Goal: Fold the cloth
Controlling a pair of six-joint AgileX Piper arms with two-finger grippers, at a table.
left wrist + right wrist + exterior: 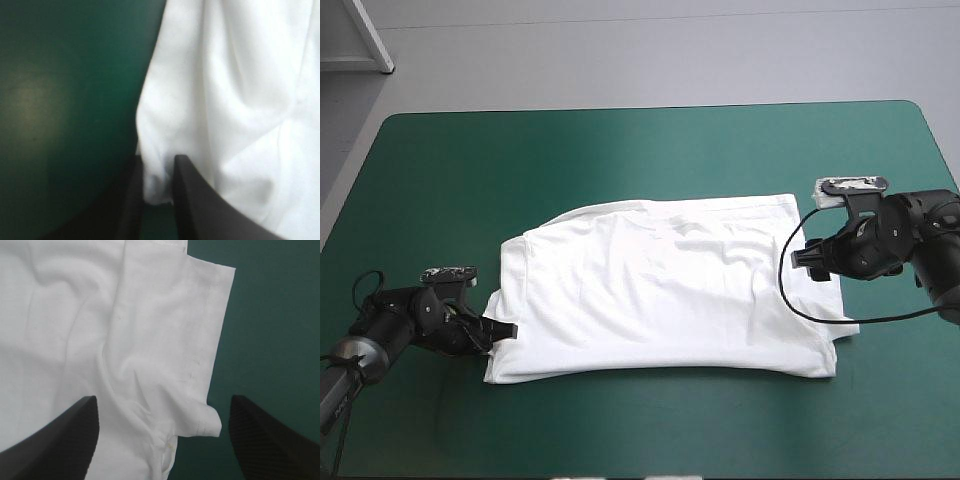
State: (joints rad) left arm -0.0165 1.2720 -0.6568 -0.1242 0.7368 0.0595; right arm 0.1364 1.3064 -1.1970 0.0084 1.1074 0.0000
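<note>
While the T-shirt [670, 290] lies folded over on itself on the teal-green cover [620, 150], mid-table and somewhat toward the near edge, the holdings stand thus.

Left gripper [502, 328] — at the T-shirt's left edge, fingers all but closed, a pinch of the cloth's border between them.

Right gripper [810, 262] — over the T-shirt's right side, fingers wide apart, nothing held. A sleeve [205, 340] with a curled corner lies between and ahead of them.

Step in hand, by judgement: taking hold at both ends for a fold, with only the left end secured.

Handling notes: the right gripper would do well to come down astride the sleeve's edge and close on every layer there, not the top one alone. The curled corner may slip free if caught too near its tip. Any lift should be level at both ends and kept low, so the cloth carries over without dragging or bunching; a lopsided pull would likely skew the crease.
</note>
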